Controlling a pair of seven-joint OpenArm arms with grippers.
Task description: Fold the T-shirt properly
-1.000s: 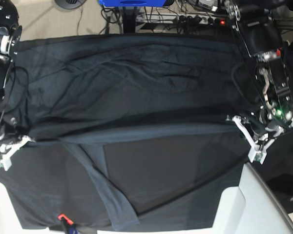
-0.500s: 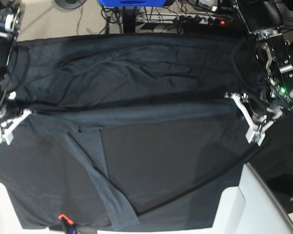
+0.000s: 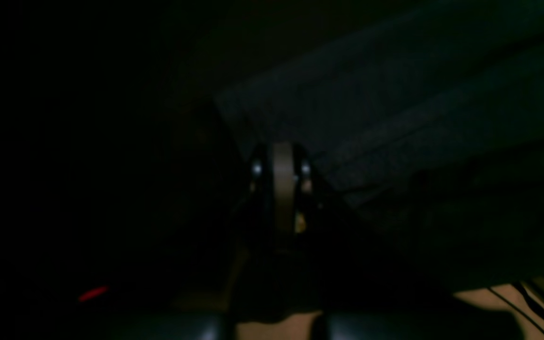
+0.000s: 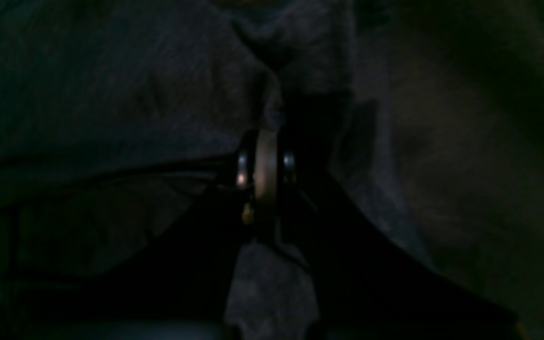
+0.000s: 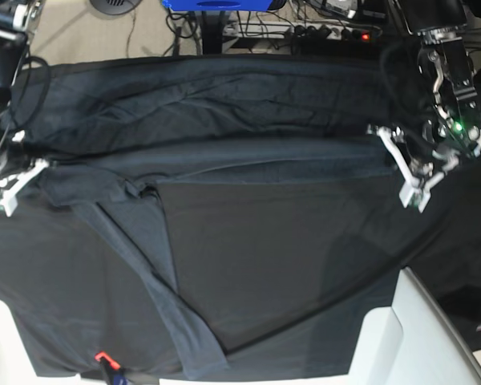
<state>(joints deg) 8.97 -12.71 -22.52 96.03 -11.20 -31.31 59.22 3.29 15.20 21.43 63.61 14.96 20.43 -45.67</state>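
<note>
The T-shirt [image 5: 224, 152] lies spread across the black tablecloth [image 5: 289, 265] on the desk, its folded edge stretched between 2 arms. Left pincer [image 5: 401, 164] and right pincer [image 5: 20, 172] are each clamped on that edge.

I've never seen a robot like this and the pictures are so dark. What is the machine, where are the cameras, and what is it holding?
It is a robot with two arms. One picture looks down from above; the two dark ones come from small cameras on the robot's wrists, looking along its pinchers.

A black tablecloth covers the table. On it lies a big blue-grey T-shirt.

The right gripper is at the left edge of the top picture, the left gripper at the right edge. Both are pinched shut on the T-shirt, each gripping one end of a folded edge that stretches across the table between them. In the right wrist picture you can see the cloth squeezed at the pincher's tip. The left wrist picture is too dark to show much.
</note>
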